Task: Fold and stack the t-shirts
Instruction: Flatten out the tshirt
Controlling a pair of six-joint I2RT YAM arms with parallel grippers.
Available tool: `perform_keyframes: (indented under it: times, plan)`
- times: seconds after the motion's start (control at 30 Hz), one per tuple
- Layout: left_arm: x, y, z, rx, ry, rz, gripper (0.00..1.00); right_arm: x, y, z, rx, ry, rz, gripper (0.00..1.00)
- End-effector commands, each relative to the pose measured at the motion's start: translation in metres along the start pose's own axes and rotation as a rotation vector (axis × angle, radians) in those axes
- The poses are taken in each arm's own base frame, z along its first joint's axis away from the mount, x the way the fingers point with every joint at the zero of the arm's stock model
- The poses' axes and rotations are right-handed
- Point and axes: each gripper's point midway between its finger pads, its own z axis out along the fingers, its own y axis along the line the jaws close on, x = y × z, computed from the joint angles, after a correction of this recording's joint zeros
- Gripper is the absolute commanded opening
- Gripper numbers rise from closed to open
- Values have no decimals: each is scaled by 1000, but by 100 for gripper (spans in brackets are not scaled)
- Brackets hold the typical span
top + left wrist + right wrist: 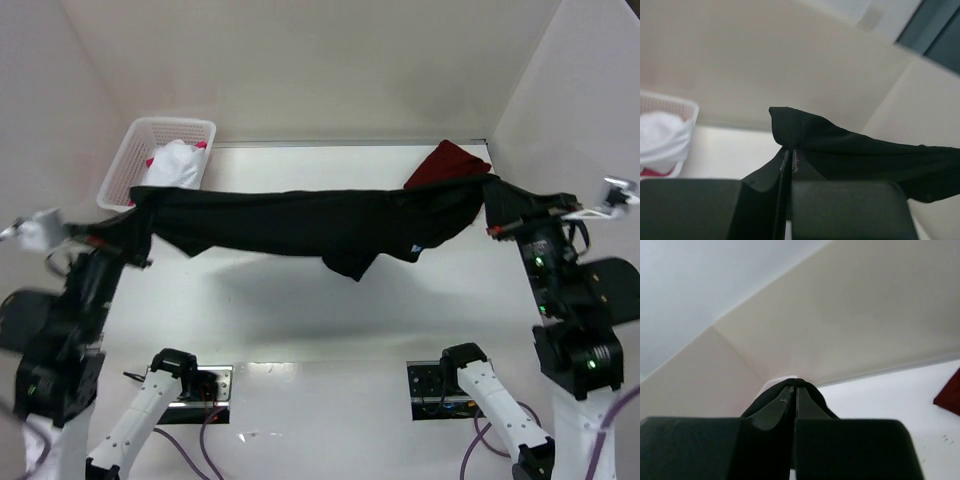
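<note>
A black t-shirt (310, 222) hangs stretched in the air across the table between both arms, sagging in the middle. My left gripper (138, 200) is shut on its left end; in the left wrist view the black cloth (850, 155) bunches over the closed fingertips and runs off right. My right gripper (492, 195) is shut on its right end; the black cloth (812, 390) wraps the closed tips in the right wrist view. A dark maroon t-shirt (445, 163) lies at the back right. White and pink-red t-shirts (175, 165) sit in the basket.
The white lattice basket (135, 150) stands at the back left, also seen in the left wrist view (670, 102). White walls enclose the table on three sides. The maroon shirt's edge shows in the right wrist view (949, 395).
</note>
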Motion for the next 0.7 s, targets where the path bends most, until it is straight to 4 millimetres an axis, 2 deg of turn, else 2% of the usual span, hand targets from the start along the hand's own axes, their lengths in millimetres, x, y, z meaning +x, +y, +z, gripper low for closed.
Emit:
perform_keyframes:
  times: [0.0,0.07,0.1,0.13,0.17,0.2,0.23,0.3,0.33,0.4,0.47,0.5,0.53,0.57,0.6,0.63,0.67]
  plan:
    - [-29,-18,-45,65,-50,12,0,-22,24,-35,-75,-14,-22,0]
    - [-55,-31,-70,109,-123,4,0,-47,40,-54,-109,-67,-32,0]
    - [-60,-33,-77,115,-135,-5,0,-55,44,-60,-119,-83,-42,0]
    - [-65,-36,-82,123,-153,-2,0,-72,56,-71,-145,-122,-42,0]
    - [-67,-37,-85,124,-155,-2,0,-80,60,-78,-155,-139,-54,0]
    - [-70,-40,-86,134,-152,-12,0,-81,58,-77,-130,-131,-52,0]
    - [-69,-43,-87,149,-146,-10,0,-92,62,-84,-133,-162,-61,0]
    - [-70,-44,-80,147,-139,-21,0,-91,54,-73,-85,-155,-59,0]
    - [-64,-44,-72,150,-118,-20,0,-93,51,-72,-72,-163,-67,0]
    - [-57,-36,-57,116,-111,-34,0,-84,34,-55,5,-147,-57,0]
    - [-40,-16,-32,24,-71,-37,0,-64,16,-33,61,-105,-50,0]
    - [-23,-9,-19,5,-30,-36,0,-56,12,-26,69,-93,-41,0]
    - [-11,-4,-8,-10,4,-36,0,-32,-4,-8,105,-38,-47,0]
    - [-9,-3,-4,-8,-1,-36,0,-21,-11,0,121,-14,-49,0]
    - [2,-4,2,7,27,-45,0,4,-27,10,158,41,-44,0]
    - [22,4,9,-9,65,-45,0,18,-35,14,167,72,-46,0]
    - [29,6,13,-10,65,-58,0,29,-41,20,172,78,-33,0]
